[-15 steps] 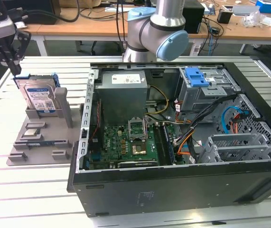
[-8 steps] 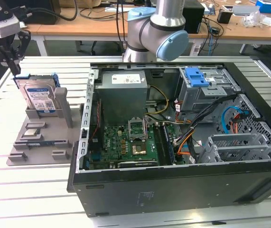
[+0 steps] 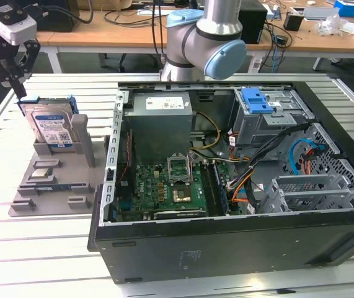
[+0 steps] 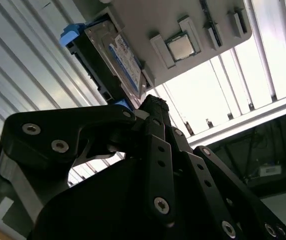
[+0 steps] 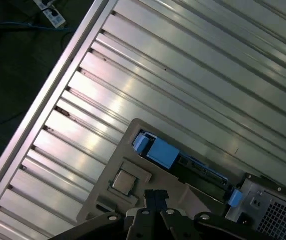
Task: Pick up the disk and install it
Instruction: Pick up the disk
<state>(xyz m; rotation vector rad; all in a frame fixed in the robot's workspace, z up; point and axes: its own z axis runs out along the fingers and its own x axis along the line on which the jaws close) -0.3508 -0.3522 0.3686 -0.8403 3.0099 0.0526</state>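
disk (image 3: 51, 127) stands upright in grey holder (image 3: 84, 146) just below the closed, empty claw (image 3: 19, 90); judgement: clean pick needs jaws opened wide, squared to its flat faces and centred over the blue-framed top edge.

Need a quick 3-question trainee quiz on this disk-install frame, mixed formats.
1. True or false: the disk already sits inside the computer case.
2. Pick one: the disk stands A) upright in the grey holder; B) flat on the motherboard; C) inside the drive bay.
3. Fill in: the end effector hovers just ___ the disk.
Key: 1 false; 2 A; 3 above.
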